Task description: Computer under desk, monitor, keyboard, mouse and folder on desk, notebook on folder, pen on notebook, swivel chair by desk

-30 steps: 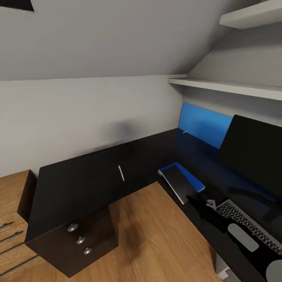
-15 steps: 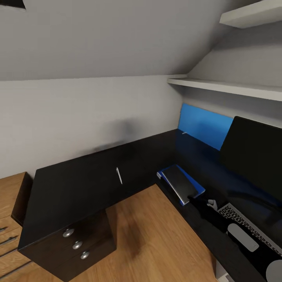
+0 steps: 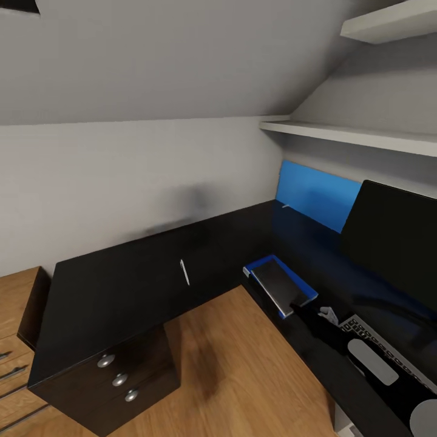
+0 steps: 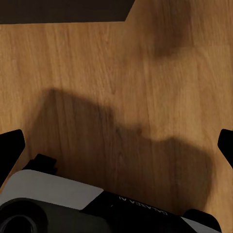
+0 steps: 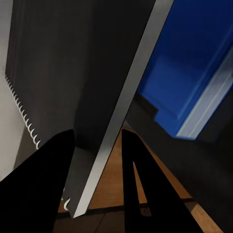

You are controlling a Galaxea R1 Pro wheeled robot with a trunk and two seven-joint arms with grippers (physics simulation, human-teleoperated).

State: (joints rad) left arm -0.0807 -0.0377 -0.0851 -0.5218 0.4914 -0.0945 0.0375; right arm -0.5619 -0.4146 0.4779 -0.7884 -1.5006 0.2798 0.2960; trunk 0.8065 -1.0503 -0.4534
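Observation:
On the black desk [image 3: 121, 291] lies the blue folder [image 3: 302, 285], and the grey notebook [image 3: 276, 285] sits over it. My right gripper [image 3: 301, 305] is shut on the notebook's near edge. In the right wrist view the notebook [image 5: 63, 73] runs between the fingers [image 5: 48, 179] with its spiral binding showing, and the folder [image 5: 189, 63] lies beneath it. The white pen [image 3: 184, 271] rests alone on the desk's left wing. The keyboard [image 3: 388, 352] lies before the black monitor [image 3: 394, 237]. My left gripper [image 4: 116, 145] hangs open over the wood floor.
A dark drawer unit [image 3: 115, 379] with three round knobs stands under the desk's left wing, with oak drawers [image 3: 12, 346] beside it. White shelves [image 3: 352, 136] and a blue wall panel [image 3: 318, 194] sit above the desk corner. Open wood floor [image 3: 243, 376] fills the desk's inner angle.
The head view shifted a little at first. My right gripper has slid the notebook slightly toward the keyboard over the folder, uncovering the folder's far corner. The pen has not moved.

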